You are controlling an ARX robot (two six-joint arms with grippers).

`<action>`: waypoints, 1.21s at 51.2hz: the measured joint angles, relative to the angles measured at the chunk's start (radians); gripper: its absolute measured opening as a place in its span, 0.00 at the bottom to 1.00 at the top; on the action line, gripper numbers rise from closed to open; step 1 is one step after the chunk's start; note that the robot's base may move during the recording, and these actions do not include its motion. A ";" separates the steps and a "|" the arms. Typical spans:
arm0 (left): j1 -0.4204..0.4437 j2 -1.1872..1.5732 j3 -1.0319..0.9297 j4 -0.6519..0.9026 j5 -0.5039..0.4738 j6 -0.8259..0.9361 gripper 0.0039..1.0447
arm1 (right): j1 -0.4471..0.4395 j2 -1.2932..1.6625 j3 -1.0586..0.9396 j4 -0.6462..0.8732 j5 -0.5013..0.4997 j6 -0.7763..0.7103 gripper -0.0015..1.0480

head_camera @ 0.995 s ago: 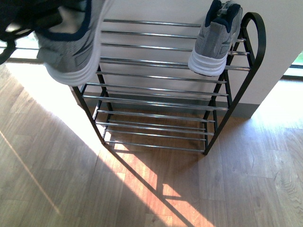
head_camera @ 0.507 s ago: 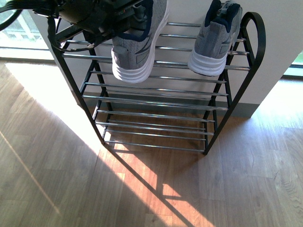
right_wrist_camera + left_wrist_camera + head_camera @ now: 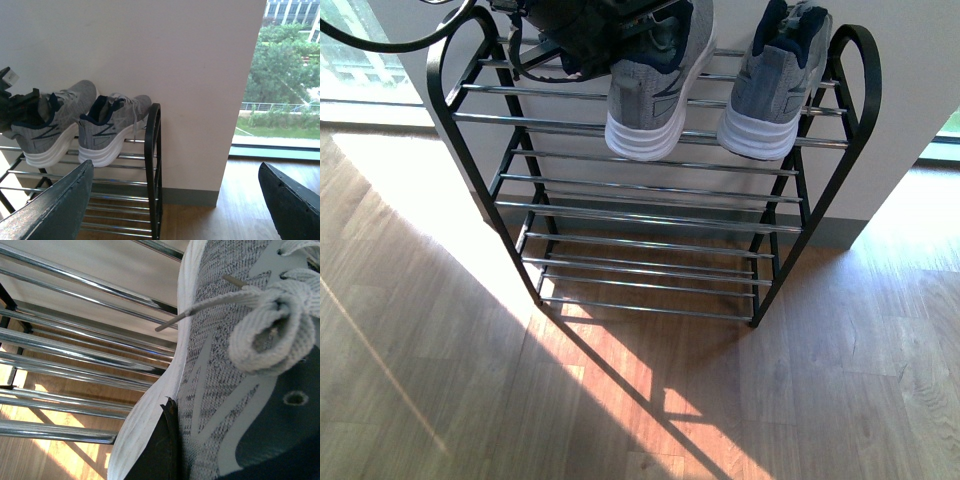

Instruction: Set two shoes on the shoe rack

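One grey sneaker (image 3: 775,85) with a white sole lies on the top shelf of the shoe rack (image 3: 650,215), at its right end. A second grey sneaker (image 3: 655,95) hangs just left of it, heel toward me, with its sole at the level of the top rods. My left gripper (image 3: 640,30) is shut on this sneaker from above. In the left wrist view a black finger (image 3: 160,450) presses the sneaker's (image 3: 220,375) side beside its white laces. The right wrist view shows both sneakers (image 3: 47,130) (image 3: 112,127) side by side. My right gripper (image 3: 176,167) is open and apart from the rack.
The rack's lower silver rods (image 3: 640,270) carry nothing. A pale wall (image 3: 190,75) stands behind the rack, with a window (image 3: 285,75) to the right. Wooden floor (image 3: 720,400) with sunlit patches spreads in front.
My left gripper has carried the sneaker rightward from the rack's left edge to just beside the sneaker on the top shelf. That sneaker has not moved.
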 joint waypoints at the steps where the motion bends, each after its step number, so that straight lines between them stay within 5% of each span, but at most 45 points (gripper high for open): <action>1: 0.000 0.005 0.010 -0.008 0.001 -0.001 0.01 | 0.000 0.000 0.000 0.000 0.000 0.000 0.91; 13: 0.000 0.057 0.106 -0.069 0.024 -0.001 0.04 | 0.000 0.000 0.000 0.000 0.000 0.000 0.91; 25: -0.010 0.071 0.132 -0.078 0.011 0.017 0.37 | 0.000 0.000 0.000 0.000 0.000 0.000 0.91; 40: -0.060 -0.155 -0.144 0.098 -0.285 0.181 0.93 | 0.000 0.000 0.000 0.000 0.000 0.000 0.91; 62: -0.073 -0.809 -0.800 0.348 -0.718 0.241 0.91 | 0.000 0.000 0.000 0.000 0.000 0.000 0.91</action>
